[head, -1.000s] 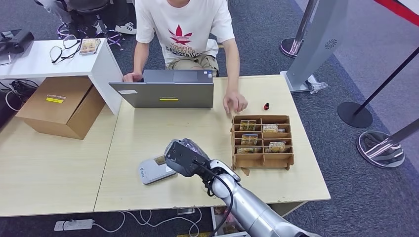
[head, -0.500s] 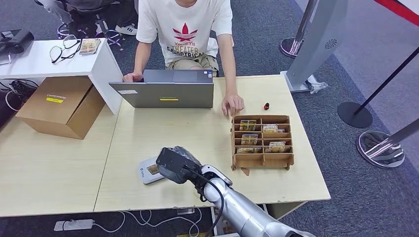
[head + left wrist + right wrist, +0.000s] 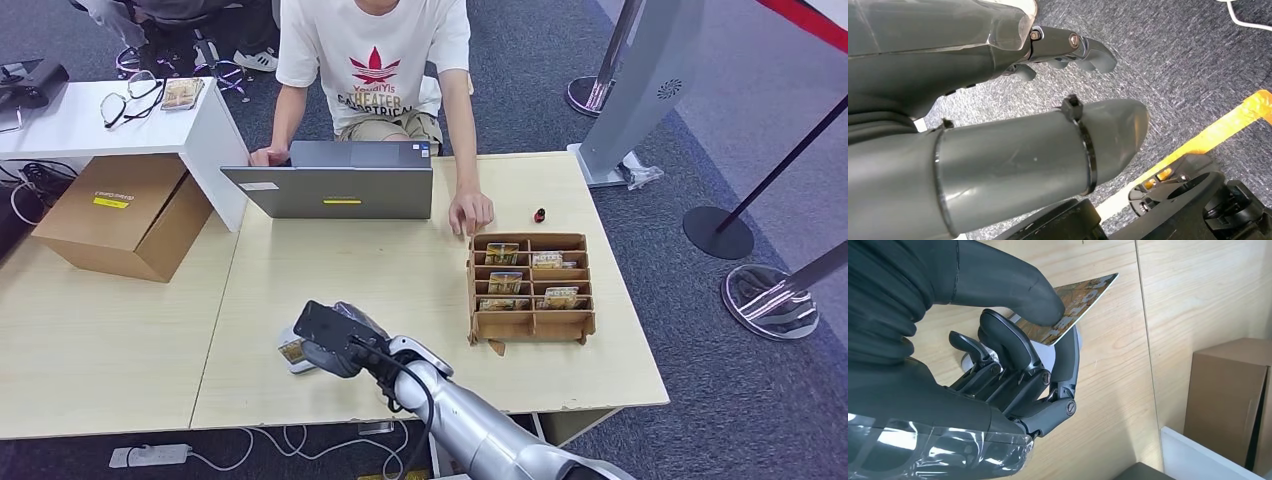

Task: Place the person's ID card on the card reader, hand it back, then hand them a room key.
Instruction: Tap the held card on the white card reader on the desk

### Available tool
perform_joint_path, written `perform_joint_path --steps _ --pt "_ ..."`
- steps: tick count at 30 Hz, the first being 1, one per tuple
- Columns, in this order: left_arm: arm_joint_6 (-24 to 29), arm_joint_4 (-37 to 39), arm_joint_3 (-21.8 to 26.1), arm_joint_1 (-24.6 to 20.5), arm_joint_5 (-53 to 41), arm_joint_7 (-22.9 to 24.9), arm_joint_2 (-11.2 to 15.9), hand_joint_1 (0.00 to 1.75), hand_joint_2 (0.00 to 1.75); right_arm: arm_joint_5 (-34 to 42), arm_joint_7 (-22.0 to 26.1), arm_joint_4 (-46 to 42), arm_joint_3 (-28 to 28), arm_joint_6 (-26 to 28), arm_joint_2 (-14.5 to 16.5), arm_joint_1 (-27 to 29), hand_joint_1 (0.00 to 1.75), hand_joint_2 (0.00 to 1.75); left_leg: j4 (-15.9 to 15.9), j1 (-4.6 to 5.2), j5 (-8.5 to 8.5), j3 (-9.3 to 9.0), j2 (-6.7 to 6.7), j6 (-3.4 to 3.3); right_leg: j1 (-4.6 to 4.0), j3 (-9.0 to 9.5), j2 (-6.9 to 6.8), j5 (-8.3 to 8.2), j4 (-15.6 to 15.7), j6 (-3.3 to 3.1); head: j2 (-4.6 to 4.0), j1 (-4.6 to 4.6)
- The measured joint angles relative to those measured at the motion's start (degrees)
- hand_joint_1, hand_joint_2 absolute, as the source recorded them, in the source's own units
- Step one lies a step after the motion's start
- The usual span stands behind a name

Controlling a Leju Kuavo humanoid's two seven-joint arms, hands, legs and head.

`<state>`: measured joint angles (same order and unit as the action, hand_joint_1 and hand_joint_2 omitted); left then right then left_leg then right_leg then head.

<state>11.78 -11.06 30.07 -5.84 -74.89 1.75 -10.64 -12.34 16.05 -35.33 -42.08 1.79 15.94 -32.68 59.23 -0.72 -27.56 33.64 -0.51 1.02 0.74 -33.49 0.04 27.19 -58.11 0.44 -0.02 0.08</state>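
Observation:
My right hand (image 3: 335,338) hovers over the near left part of the table and pinches the person's ID card (image 3: 1075,302) between thumb and fingers. The card (image 3: 292,350) pokes out leftward, just above the white card reader (image 3: 303,366), which the hand mostly hides; whether card and reader touch I cannot tell. In the right wrist view the reader (image 3: 1045,357) shows pale beneath the fingers (image 3: 1008,340). A wooden rack (image 3: 530,288) holding room key cards stands to the right. The person's hand (image 3: 472,212) rests on the table behind the rack. My left hand (image 3: 1068,45) hangs over carpet, holding nothing.
A grey laptop (image 3: 335,180) stands open at the table's far side in front of the seated person. A small red object (image 3: 539,215) lies near the rack. Left of the table are a cardboard box (image 3: 125,215) and a white side table (image 3: 90,120).
My right hand has carried the card leftward and nearer, from beside the reader to over it, so that it now hides most of the reader. The person's hand stayed put.

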Motion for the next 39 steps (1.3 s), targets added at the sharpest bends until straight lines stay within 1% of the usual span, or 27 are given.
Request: perform_joint_path --steps 13,19,30,39 --pt "0.0 0.0 -0.1 0.0 0.1 0.1 -0.1 0.0 0.0 0.6 -0.7 3.6 -0.2 0.7 1.4 -1.9 1.75 1.75 0.0 0.0 0.0 0.0 0.0 0.0 0.0 0.0 0.0 0.0 0.0 0.0 0.0 0.01" --pt "0.1 0.0 -0.4 -0.1 0.8 0.1 -0.2 0.0 0.0 0.8 -1.0 5.9 -0.6 2.2 1.9 -2.7 1.75 1.75 0.0 0.0 0.0 0.0 0.0 0.0 0.0 0.0 0.0 0.0 0.0 0.0 0.0 0.01" --pt "0.2 0.0 -1.0 -0.1 1.8 0.1 -0.1 0.0 0.0 1.2 -2.8 11.2 -1.4 4.9 2.0 -3.9 1.75 1.75 0.0 0.0 0.0 0.0 0.0 0.0 0.0 0.0 0.0 0.0 0.0 0.0 0.0 0.01" --pt "0.2 0.0 -1.4 -0.1 2.2 0.1 -0.1 0.0 0.0 1.0 -3.8 13.7 -1.4 6.5 2.0 -4.0 1.75 1.75 0.0 0.0 0.0 0.0 0.0 0.0 0.0 0.0 0.0 0.0 0.0 0.0 0.0 0.0"
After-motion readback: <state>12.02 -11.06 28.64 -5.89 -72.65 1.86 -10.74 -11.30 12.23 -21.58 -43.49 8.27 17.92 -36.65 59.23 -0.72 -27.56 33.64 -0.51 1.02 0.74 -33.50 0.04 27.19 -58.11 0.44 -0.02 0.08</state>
